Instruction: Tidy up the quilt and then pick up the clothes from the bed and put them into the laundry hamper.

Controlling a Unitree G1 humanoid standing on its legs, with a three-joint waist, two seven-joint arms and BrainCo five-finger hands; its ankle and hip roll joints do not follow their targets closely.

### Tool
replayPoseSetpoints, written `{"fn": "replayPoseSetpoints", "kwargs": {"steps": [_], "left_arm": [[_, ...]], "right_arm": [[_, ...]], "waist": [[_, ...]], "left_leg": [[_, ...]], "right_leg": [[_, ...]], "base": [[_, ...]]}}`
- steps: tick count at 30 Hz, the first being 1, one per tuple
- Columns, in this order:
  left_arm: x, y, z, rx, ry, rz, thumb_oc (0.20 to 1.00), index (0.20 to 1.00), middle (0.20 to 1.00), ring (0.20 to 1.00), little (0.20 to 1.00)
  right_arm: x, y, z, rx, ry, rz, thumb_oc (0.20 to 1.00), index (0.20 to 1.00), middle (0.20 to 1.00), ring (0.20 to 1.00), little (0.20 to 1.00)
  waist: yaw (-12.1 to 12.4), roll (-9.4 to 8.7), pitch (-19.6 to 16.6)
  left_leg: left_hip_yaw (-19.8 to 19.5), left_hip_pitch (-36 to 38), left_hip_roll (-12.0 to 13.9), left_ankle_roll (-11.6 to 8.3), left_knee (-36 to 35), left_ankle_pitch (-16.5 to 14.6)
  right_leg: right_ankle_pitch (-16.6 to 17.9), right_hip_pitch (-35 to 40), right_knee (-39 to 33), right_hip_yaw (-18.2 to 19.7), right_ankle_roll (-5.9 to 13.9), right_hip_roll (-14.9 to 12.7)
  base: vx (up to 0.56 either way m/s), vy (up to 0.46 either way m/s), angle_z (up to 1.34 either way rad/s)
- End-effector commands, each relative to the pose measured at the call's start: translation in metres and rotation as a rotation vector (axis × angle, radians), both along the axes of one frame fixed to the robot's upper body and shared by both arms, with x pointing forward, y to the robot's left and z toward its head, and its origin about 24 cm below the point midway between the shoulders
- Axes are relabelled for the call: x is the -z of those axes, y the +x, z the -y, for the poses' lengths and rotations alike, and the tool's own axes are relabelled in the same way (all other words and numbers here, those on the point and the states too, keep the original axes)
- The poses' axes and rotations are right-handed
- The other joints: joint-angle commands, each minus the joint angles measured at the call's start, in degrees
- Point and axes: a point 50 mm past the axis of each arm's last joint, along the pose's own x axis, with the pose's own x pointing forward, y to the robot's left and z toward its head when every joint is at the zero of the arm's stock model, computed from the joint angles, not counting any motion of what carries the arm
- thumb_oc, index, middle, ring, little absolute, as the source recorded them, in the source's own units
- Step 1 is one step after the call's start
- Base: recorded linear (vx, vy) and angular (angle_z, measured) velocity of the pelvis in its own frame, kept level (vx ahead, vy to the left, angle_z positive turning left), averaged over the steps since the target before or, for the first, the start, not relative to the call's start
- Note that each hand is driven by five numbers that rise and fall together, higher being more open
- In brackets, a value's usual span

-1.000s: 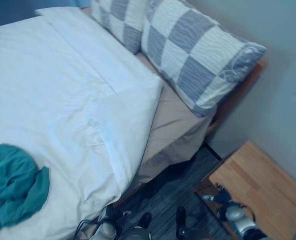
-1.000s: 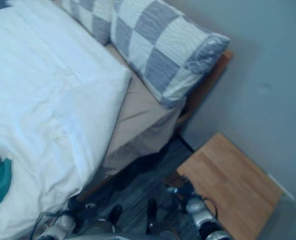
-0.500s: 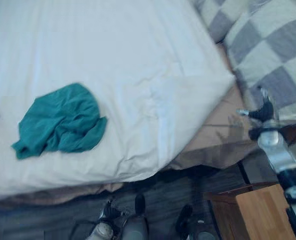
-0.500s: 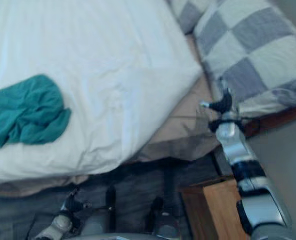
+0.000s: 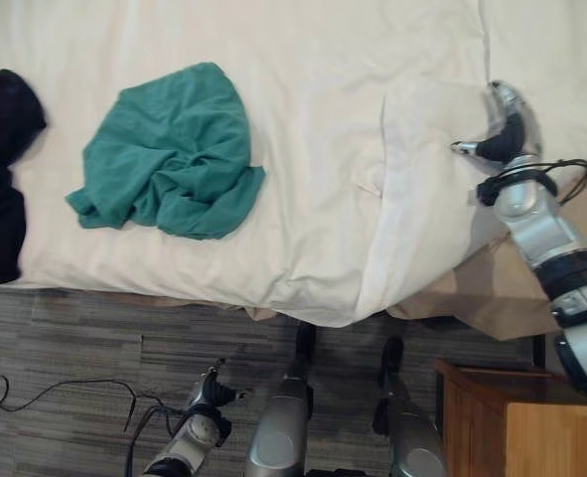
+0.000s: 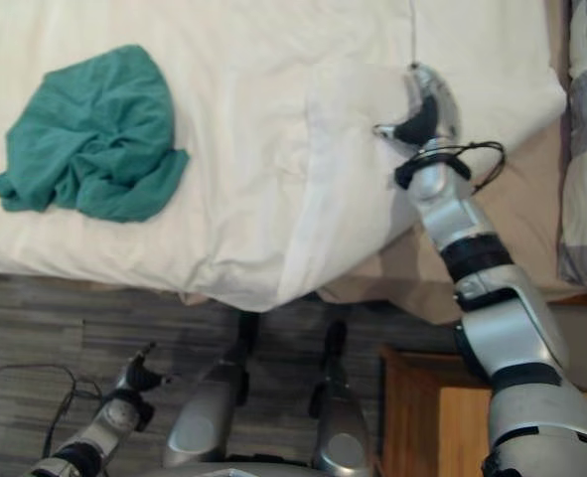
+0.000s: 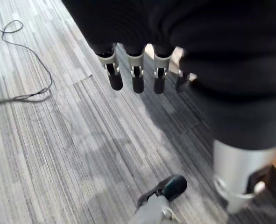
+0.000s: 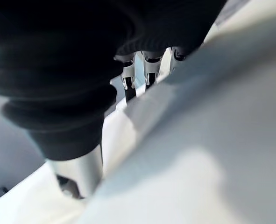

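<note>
Two hands: our right hand (image 6: 424, 109) rests on the folded white quilt (image 6: 353, 169), finger state unclear; left hand (image 7: 138, 70) hangs relaxed above the floor. Teal garment (image 5: 169, 154) lies mid-quilt.

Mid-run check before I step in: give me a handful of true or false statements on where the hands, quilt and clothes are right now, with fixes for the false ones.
1. The right hand is on the folded-over corner of the white quilt. True.
2. The green garment is in the left hand. False: it lies crumpled on the quilt, and the left hand hangs over the floor with straight fingers, holding nothing.
3. A black garment lies on the bed beside the green one. True.
4. The wooden nightstand is on the robot's left. False: it stands to its right, by the bed's corner.
5. The quilt covers the whole mattress. False: the tan sheet shows at the corner.
</note>
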Motion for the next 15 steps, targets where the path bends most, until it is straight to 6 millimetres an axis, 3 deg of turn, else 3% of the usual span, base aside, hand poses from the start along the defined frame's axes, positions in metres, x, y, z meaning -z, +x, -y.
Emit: {"fn": "replayPoseSetpoints", "kwargs": {"steps": [1,5,6,7,8,9,11,12,13,14,15], "left_arm": [[-0.004,0.004,-0.005,0.017,0.039,0.034,1.000,1.000,1.000,1.000,1.000],[-0.005,0.010,0.009,0.050,0.018,0.054,1.000,1.000,1.000,1.000,1.000],[-0.006,0.012,0.012,0.049,0.002,0.063,1.000,1.000,1.000,1.000,1.000],[-0.004,0.010,0.016,0.040,-0.012,0.060,1.000,1.000,1.000,1.000,1.000],[-0.004,0.009,0.015,0.042,-0.011,0.058,1.000,1.000,1.000,1.000,1.000],[-0.003,0.007,0.016,0.029,-0.019,0.051,1.000,1.000,1.000,1.000,1.000],[-0.001,0.004,0.016,0.010,-0.031,0.041,1.000,1.000,1.000,1.000,1.000],[0.001,0.001,0.016,0.006,-0.032,0.029,1.000,1.000,1.000,1.000,1.000],[0.003,-0.002,0.015,-0.003,-0.036,0.015,1.000,1.000,1.000,1.000,1.000],[0.003,-0.003,0.015,-0.001,-0.035,0.013,1.000,1.000,1.000,1.000,1.000],[0.010,-0.016,0.005,-0.042,-0.029,-0.044,1.000,1.000,1.000,1.000,1.000]], "right_arm": [[-0.018,0.003,-0.008,-0.035,-0.125,0.014,0.200,0.200,0.200,0.200,0.200],[0.006,0.001,-0.002,-0.029,-0.099,-0.046,0.200,0.200,0.200,0.200,0.200],[0.018,-0.002,0.004,-0.019,-0.078,-0.067,0.200,0.200,0.200,0.200,0.200],[0.043,-0.012,0.021,0.014,-0.028,-0.114,0.200,0.200,0.200,0.200,0.200],[0.044,-0.013,0.022,0.015,-0.027,-0.116,0.200,0.200,0.200,0.200,0.200],[0.061,-0.022,0.035,0.046,0.021,-0.144,0.200,0.200,0.200,0.200,0.200],[0.088,-0.040,0.057,0.098,0.110,-0.180,0.900,0.900,0.900,0.900,0.900],[0.102,-0.051,0.068,0.129,0.187,-0.195,1.000,1.000,1.000,1.000,1.000],[0.115,-0.061,0.081,0.175,0.260,-0.208,1.000,1.000,1.000,1.000,1.000],[0.116,-0.062,0.082,0.176,0.261,-0.209,1.000,1.000,1.000,1.000,1.000],[0.140,-0.093,0.113,0.283,0.409,-0.219,1.000,1.000,1.000,1.000,1.000]], "waist": [[-0.01,-1.48,-1.79],[-1.32,-2.09,-2.44],[-2.01,-2.39,-2.80],[-3.13,-3.00,-3.70],[-3.03,-3.03,-3.74],[-3.75,-3.43,-4.34],[-4.93,-4.11,-5.45],[-5.27,-4.44,-6.10],[-5.93,-4.66,-6.78],[-5.78,-4.69,-6.81],[-7.05,-5.33,-8.41]], "left_leg": [[0.79,0.34,3.07,-3.18,3.71,-7.70],[0.99,1.12,3.65,-3.23,3.19,-7.58],[1.22,1.57,3.80,-3.22,3.03,-7.66],[1.52,2.64,4.01,-3.23,2.61,-7.88],[1.52,2.73,4.02,-3.24,2.55,-7.87],[1.74,3.55,4.14,-3.23,2.22,-8.01],[2.07,4.85,4.30,-3.19,1.57,-8.20],[2.25,5.71,4.45,-3.21,0.97,-8.24],[2.45,6.31,4.47,-3.23,0.62,-8.29],[2.47,6.44,4.47,-3.23,0.54,-8.28],[2.96,8.17,4.64,-3.09,0.07,-8.76]], "right_leg": [[-8.14,-2.66,5.61,-0.52,2.33,-3.32],[-8.80,-2.27,5.75,0.00,1.96,-2.45],[-8.93,-1.91,5.54,0.18,1.90,-2.23],[-9.05,-0.90,4.88,0.37,1.77,-1.84],[-9.05,-0.82,4.82,0.36,1.77,-1.82],[-9.01,-0.16,4.43,0.40,1.77,-1.61],[-8.89,1.09,3.60,0.56,1.80,-1.35],[-8.81,1.89,3.01,0.52,1.87,-1.28],[-8.68,2.37,2.63,0.58,1.98,-1.20],[-8.66,2.49,2.55,0.57,1.99,-1.19],[-8.61,3.89,1.88,0.89,2.18,-0.97]], "base": [[0.01,-0.047,-0.02],[0.01,-0.017,0.01],[0.00,0.000,0.00],[0.03,-0.012,0.00],[0.04,-0.011,-0.02],[0.05,-0.006,-0.05],[0.06,-0.011,-0.03],[0.07,-0.004,-0.01],[0.05,0.003,-0.01],[0.10,0.031,-0.12],[0.08,0.027,-0.15]]}}
